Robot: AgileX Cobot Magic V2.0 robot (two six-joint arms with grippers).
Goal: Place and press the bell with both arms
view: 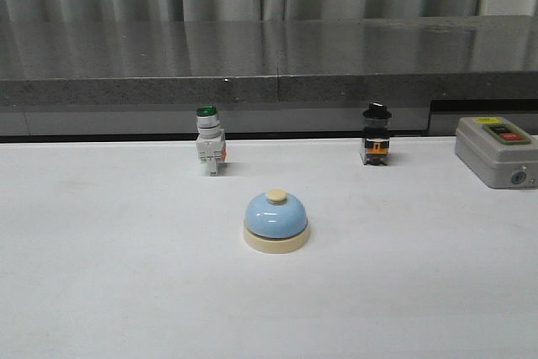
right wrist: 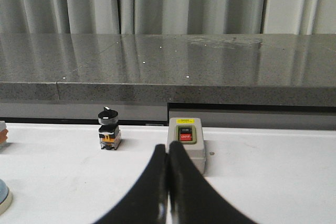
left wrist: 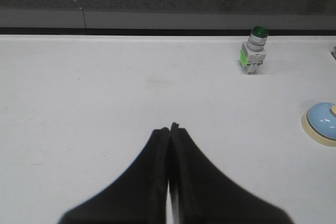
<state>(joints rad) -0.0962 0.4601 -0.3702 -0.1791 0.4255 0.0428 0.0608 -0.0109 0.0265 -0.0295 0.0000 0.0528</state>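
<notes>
Near the middle of the white table [view: 101,292] we see the bell [view: 276,222], upright on its cream base with the button on top, and bare surface all round it. Behind it to the left stands a green-capped switch [view: 208,150], and behind to the right a black-knobbed switch [view: 377,135]; both sit close to the table's far edge and well apart from the bell. A grey box [view: 496,150] with a red button lies by the right edge, partly cut off by the frame. Beyond the far edge runs a dark stone ledge [view: 269,60] with curtains behind.

Neither arm shows in the front view. From the left wrist we see the left gripper [left wrist: 170,127] with its fingers pressed together, holding nothing, over open table; the bell lies well off to one side at the frame edge and the green switch is farther ahead. From the right wrist, the right gripper [right wrist: 167,146] is likewise closed and empty, its tips in line with the grey box, with the black switch beside that and only a sliver of the bell at the frame corner.
</notes>
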